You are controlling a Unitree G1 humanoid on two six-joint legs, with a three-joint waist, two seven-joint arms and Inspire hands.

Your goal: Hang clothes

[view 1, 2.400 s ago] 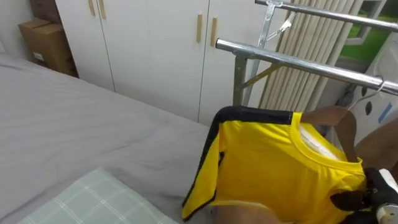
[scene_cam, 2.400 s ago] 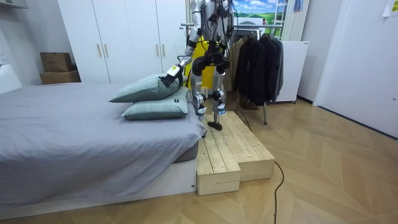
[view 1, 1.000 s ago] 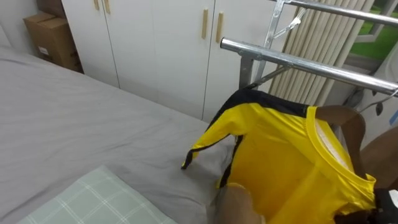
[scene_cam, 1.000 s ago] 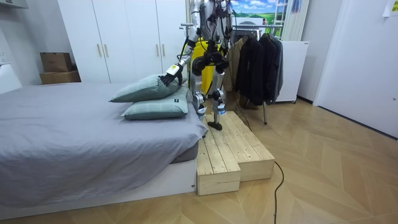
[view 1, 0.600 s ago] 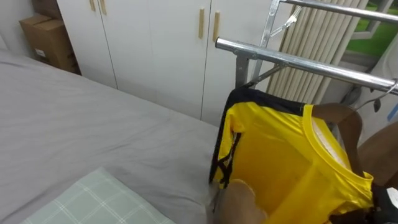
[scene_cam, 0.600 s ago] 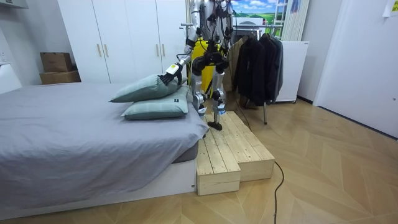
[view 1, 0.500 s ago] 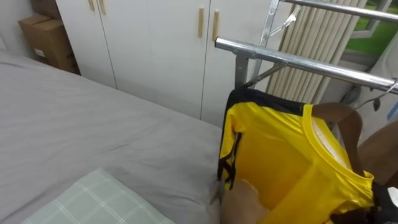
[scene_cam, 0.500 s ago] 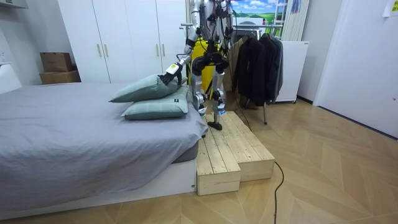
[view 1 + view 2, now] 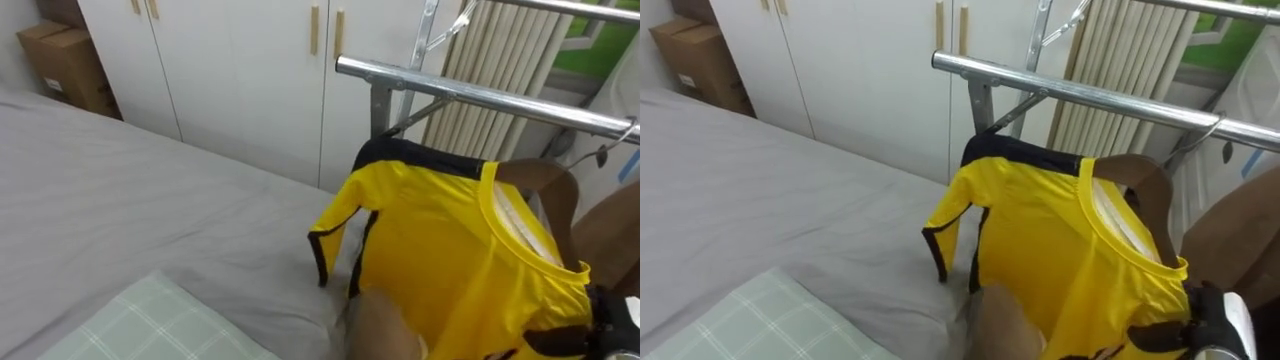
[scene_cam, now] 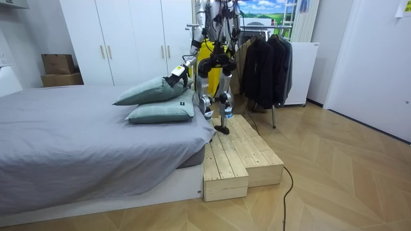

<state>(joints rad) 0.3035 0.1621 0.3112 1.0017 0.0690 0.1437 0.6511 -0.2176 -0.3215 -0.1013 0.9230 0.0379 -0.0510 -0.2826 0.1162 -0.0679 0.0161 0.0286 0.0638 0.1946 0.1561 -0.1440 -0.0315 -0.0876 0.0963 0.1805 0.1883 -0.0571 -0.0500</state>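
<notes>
You have the yellow shirt (image 9: 450, 260), with its black trim, on a brown wooden hanger (image 9: 545, 185), held up just below the near metal rail (image 9: 480, 97) of the clothes rack. It sits at the right of the scene, above the edge of the grey bed (image 9: 120, 190). The hanger's hook is close to the rail, but you cannot tell whether it is over it.

Your right robot hand (image 9: 600, 325) is at the near right, its dark fingers clamped round the shirt's near shoulder. Your left robot hand (image 10: 174, 79) hangs above the top pillow (image 10: 151, 90); you cannot tell its state from the room view.

The robot stands on a wooden platform (image 10: 237, 154) between the bed and the rack, with white wardrobe doors (image 9: 240, 70) beyond.
</notes>
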